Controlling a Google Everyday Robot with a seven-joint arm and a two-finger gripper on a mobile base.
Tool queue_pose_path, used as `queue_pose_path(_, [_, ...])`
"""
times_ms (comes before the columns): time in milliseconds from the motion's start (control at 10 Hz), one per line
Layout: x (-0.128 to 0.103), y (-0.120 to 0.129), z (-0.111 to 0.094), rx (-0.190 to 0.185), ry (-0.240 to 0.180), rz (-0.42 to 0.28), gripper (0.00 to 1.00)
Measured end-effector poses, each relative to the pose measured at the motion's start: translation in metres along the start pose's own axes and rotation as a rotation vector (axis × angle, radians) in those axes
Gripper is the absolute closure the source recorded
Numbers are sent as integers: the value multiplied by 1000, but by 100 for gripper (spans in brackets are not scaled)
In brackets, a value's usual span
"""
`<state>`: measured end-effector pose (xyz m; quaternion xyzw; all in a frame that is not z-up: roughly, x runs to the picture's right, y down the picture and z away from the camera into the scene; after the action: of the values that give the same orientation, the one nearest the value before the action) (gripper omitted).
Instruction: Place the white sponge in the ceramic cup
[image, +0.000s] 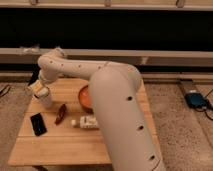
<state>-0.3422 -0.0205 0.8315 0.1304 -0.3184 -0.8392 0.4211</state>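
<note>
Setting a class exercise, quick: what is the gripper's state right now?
Gripper: fingers open, right above the plain white handleless ceramic cup; nothing seen held.

One view (high, behind the arm (120, 110)) looks down over the table (60, 145), jaws far-left.

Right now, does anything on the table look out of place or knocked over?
The bottle lies on its side in front of the bowl, as if tipped over. The gripper is over the cup at the table's left end.
</note>
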Motion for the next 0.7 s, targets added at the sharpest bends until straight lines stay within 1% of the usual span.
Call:
queue_pose_path(200, [-2,0,-2,5,-6,11,20])
queue_pose_path(300, [-4,4,-2,1,-12,21,20])
queue_pose_path(400, [-7,14,-2,-18,-19,33,20])
queue_pose_path(700, [-7,22,5,-56,-38,36,20])
